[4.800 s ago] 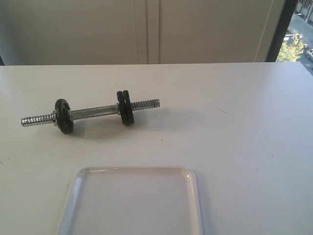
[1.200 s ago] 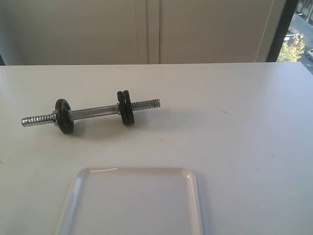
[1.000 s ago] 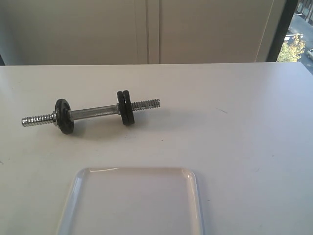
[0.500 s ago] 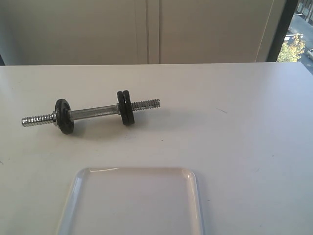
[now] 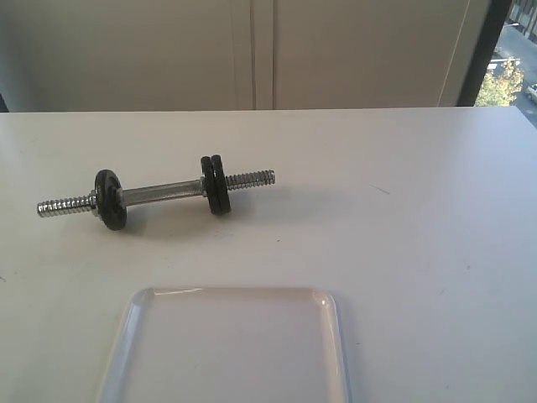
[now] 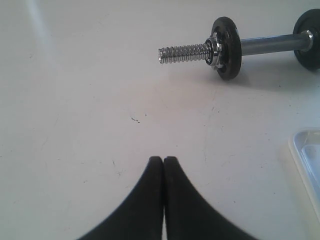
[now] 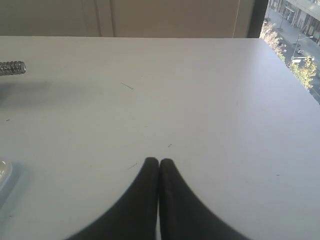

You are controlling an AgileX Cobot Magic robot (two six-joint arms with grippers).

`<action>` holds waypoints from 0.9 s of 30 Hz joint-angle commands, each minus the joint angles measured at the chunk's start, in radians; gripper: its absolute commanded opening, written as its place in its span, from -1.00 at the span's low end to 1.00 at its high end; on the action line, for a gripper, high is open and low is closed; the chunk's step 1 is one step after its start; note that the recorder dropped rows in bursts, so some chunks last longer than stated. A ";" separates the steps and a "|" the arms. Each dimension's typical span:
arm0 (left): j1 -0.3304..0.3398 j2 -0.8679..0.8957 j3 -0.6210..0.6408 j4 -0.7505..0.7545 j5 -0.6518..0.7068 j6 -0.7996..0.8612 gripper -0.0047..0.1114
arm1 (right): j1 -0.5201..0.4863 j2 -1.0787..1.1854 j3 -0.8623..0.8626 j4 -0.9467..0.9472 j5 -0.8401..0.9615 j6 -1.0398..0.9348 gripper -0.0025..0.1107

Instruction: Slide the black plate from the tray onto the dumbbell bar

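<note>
No text, number or brand can be read in any view. The discs [image 5: 216, 184] on the bar [image 5: 164, 191] show nothing legible (their faces are too small and blurred to tell). The tray [image 5: 340, 353] rim is unmarked.

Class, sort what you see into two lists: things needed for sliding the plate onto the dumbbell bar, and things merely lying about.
Needed: dumbbell bar; tray, with no black plate on its visible part; left gripper and right gripper, jaws shut.
Merely there: table; window.
</note>
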 commanded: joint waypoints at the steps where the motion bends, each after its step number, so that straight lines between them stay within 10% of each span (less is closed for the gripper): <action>1: 0.004 -0.004 0.005 -0.011 -0.005 -0.003 -0.92 | -0.005 -0.006 0.005 0.000 -0.015 0.001 -0.96; 27: 0.004 -0.004 0.005 -0.011 -0.005 -0.003 -0.92 | -0.005 -0.006 0.005 0.000 -0.015 0.034 -0.96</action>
